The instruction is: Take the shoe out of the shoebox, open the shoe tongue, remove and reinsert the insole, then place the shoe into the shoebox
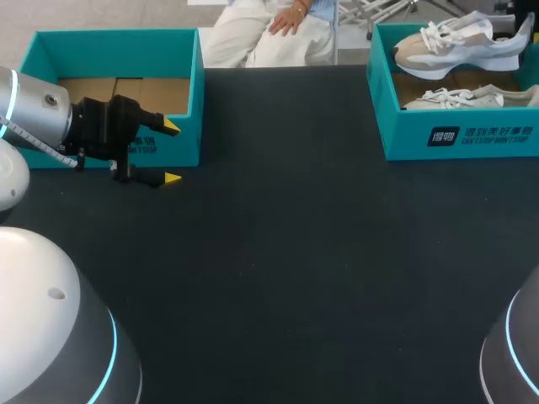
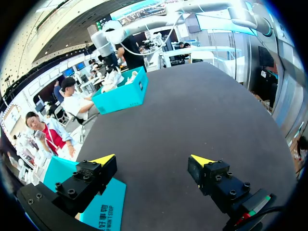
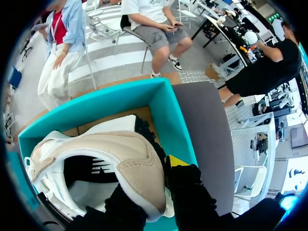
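The shoe (image 1: 455,44) is sitting raised just above the shoebox (image 1: 459,139), its long axis running along the box's far wall. We are clamping its heel collar in our right gripper (image 3: 161,190). Our left gripper (image 1: 172,153) is hanging wide open, well apart from that box.

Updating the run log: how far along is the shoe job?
Nearly finished. In hand: right tool grips the shoe by its heel, lowering it back into the shoebox. Left tool hangs open by the other, empty box. Left: set the shoe down in the shoebox and let go.
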Robot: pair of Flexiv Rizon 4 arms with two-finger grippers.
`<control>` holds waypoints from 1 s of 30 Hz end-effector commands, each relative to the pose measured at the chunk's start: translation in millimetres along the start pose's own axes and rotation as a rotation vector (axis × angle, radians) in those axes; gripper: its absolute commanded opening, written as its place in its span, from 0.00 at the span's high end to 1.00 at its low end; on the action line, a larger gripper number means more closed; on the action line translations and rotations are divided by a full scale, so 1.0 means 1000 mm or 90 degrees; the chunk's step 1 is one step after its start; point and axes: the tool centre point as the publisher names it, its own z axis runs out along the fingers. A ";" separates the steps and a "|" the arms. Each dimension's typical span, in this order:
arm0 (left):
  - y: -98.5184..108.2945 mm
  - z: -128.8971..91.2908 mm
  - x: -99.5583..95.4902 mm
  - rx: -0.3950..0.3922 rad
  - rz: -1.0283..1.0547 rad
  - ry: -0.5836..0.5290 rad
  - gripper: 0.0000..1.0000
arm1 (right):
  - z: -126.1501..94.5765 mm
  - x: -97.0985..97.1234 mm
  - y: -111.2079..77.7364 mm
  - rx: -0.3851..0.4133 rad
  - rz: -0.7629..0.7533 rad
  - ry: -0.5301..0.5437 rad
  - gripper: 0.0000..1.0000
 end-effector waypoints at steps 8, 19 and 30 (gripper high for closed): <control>0.000 0.000 0.001 -0.002 0.000 0.000 0.00 | 0.025 0.005 0.008 0.007 -0.002 -0.011 1.00; 0.000 0.000 0.001 -0.002 0.000 0.000 0.00 | 0.055 0.011 0.006 0.035 -0.025 0.005 1.00; 0.000 0.000 0.001 -0.002 0.000 0.000 0.00 | 0.079 0.028 0.005 0.072 -0.040 0.022 1.00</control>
